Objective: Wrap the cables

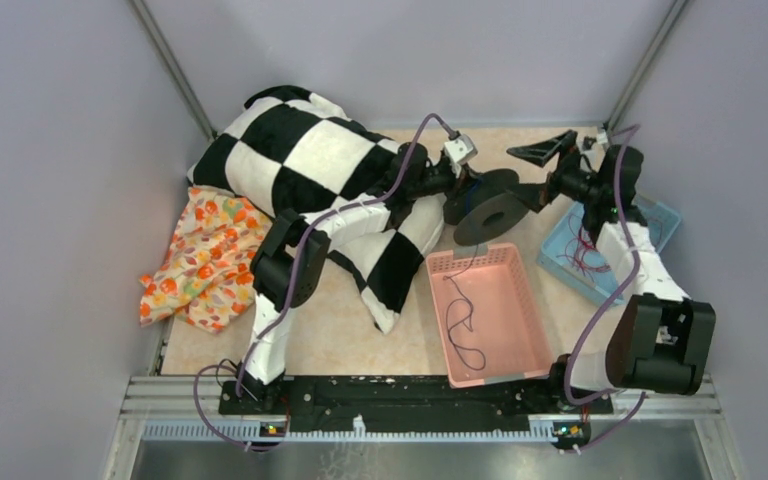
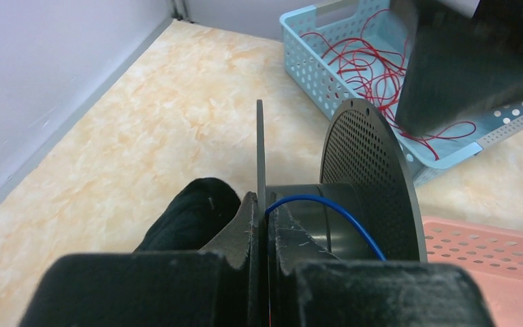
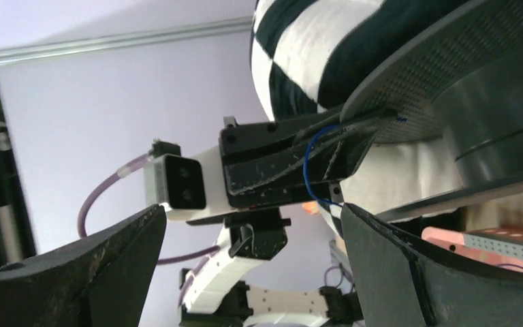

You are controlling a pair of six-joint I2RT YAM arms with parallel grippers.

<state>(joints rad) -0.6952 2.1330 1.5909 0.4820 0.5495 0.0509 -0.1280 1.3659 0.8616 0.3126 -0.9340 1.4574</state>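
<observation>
A black spool with perforated flanges hangs over the table between the two arms. My left gripper is shut on the thin edge of one flange. In the left wrist view its fingertips pinch that flange, and the thin blue cable comes out of the gap and curves over the hub. The cable trails down into the pink basket. My right gripper stands wide open beside the spool, holding nothing. In the right wrist view the right gripper faces the left gripper and a loop of cable.
A black-and-white checkered cushion and a flowered cloth lie at the left. A light blue basket with red wires stands at the right, under the right arm. Walls close in the table on three sides.
</observation>
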